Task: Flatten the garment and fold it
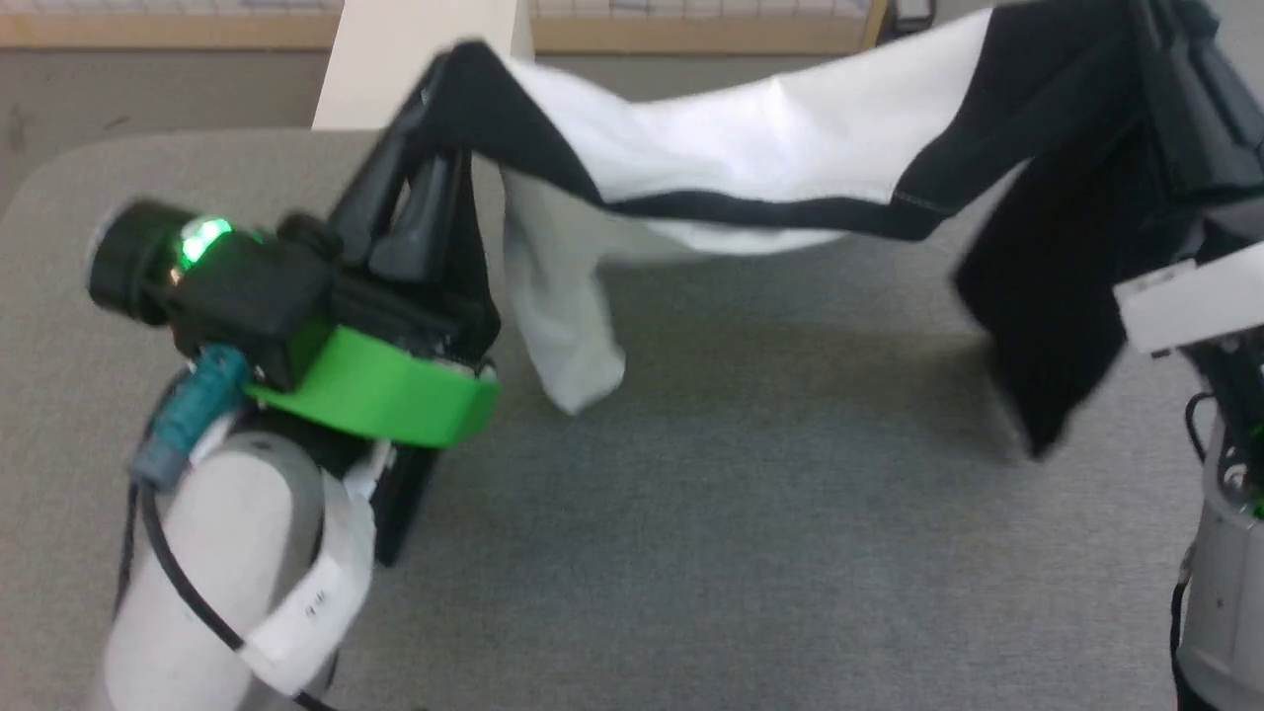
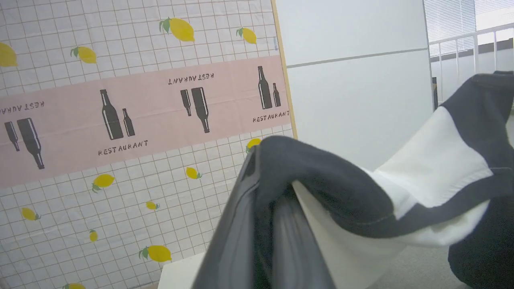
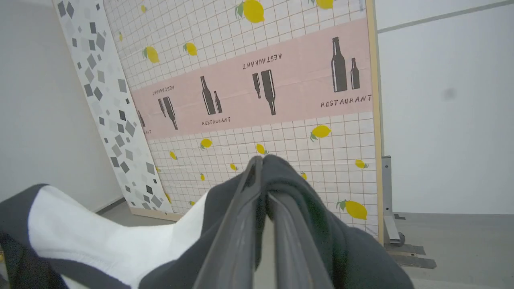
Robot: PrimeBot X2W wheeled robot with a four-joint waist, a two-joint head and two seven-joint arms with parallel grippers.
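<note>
Shirt [image 1: 770,138] sags crosswise above the table [image 1: 691,513], its long axis running from left gripper [image 2: 256,154] to right gripper [image 3: 263,162], each clamped on a black end.

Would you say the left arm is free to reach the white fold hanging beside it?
Probably not: the left gripper is shut on the garment, holding it aloft, and would have to let go first.

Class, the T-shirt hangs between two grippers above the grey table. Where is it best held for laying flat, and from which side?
Grip the T-shirt by the black fabric at either end, one gripper from each outer side. The left gripper and right gripper pinch there, so the white middle sags spread between them, probably ready to lower onto the table.
</note>
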